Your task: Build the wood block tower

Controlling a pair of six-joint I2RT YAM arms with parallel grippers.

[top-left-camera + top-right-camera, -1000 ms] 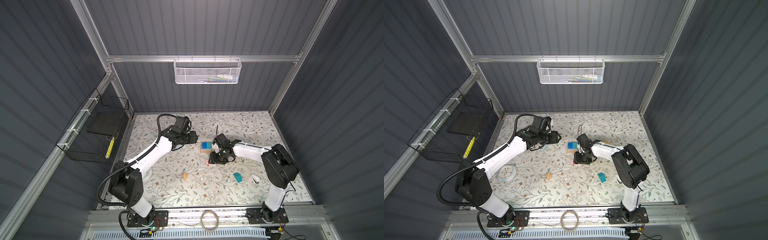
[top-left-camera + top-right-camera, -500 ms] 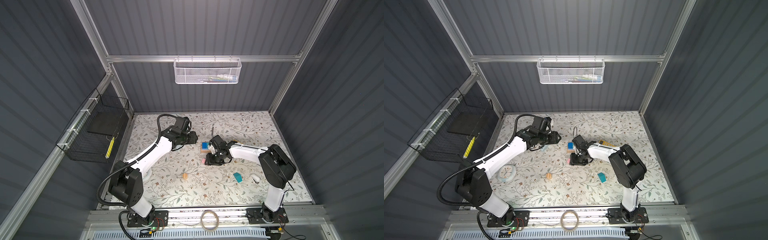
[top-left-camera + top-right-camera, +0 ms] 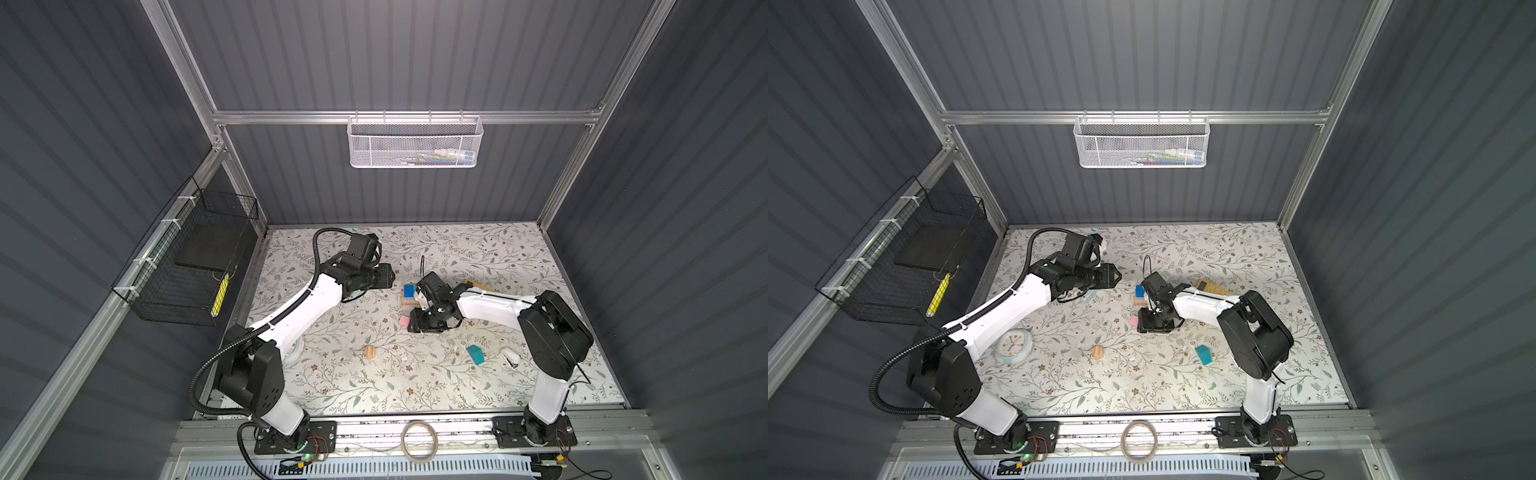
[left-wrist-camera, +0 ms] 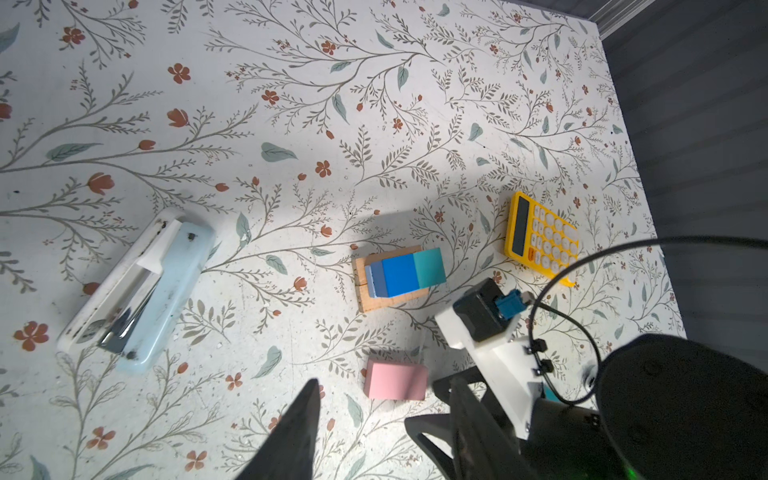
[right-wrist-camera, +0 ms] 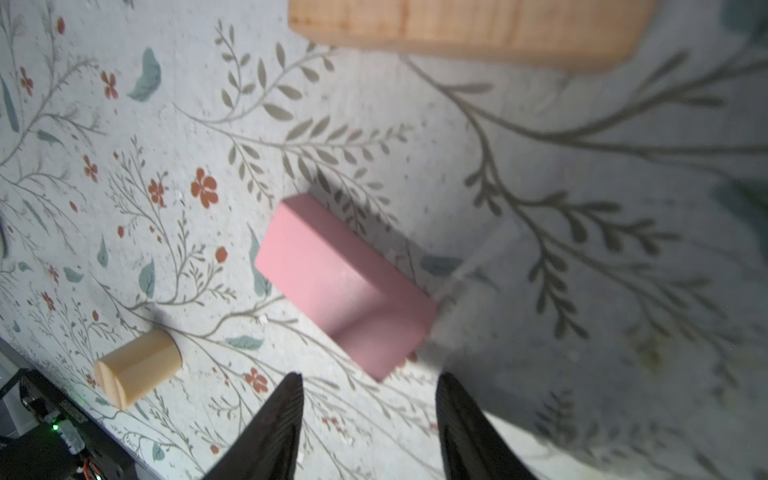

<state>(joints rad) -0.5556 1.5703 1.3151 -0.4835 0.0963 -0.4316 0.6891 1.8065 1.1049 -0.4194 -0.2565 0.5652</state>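
The wood block tower (image 4: pixel 399 274) is standing near the middle of the floral counter (image 4: pixel 291 104). Two plain tan bars (image 4: pixel 392 297) are lying side by side as its base. A light blue block (image 4: pixel 376 281), a dark blue block (image 4: pixel 399 272) and a teal block (image 4: pixel 430 266) are sitting on them, pressed tight together. They seem to be lying in a row rather than piled, though the angle leaves that unsure.

A pink block (image 5: pixel 340 286) is lying flat and loose on the counter, near the tower but apart from it, on the side toward the arm bases. The right gripper (image 5: pixel 370 376) is hanging low just beside it. Its jaws are standing apart with nothing between them, and the block's near corner is lying just ahead of the tips.

A rounded tan block (image 5: pixel 137 368) is lying on its side farther toward the front. A teal roof piece (image 3: pixel 475 354) is resting well apart from the tower, near the right arm's base.

The left gripper (image 3: pixel 1116 275) is hovering above the counter, left of the tower, and its jaws are also standing apart and empty.

A yellow calculator (image 4: pixel 540 237) is lying just beyond the tower, a pale blue stapler (image 4: pixel 137 291) is lying under the left arm, and a round clock (image 3: pixel 1013 345) is lying near that arm's base.
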